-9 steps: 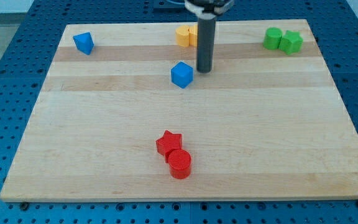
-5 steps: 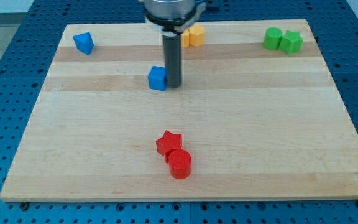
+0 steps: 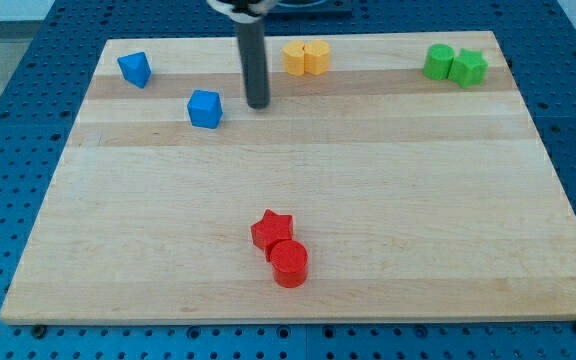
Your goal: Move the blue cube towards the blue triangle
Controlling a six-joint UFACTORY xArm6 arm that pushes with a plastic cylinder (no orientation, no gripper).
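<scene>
My tip (image 3: 258,105), bare, holding nothing, sits just right of blue cube (image 3: 205,108); blue triangle (image 3: 134,69) lies far-left of cube.

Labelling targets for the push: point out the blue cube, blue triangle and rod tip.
blue cube (image 3: 205,109), camera view, front face.
blue triangle (image 3: 134,69), camera view, centre.
my tip (image 3: 258,105), camera view, rod's bottom end.

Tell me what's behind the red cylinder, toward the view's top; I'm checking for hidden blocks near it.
The red star sits directly behind the red cylinder, touching it. The cylinder covers the star's lower right edge; nothing else shows there, only bare board.
</scene>
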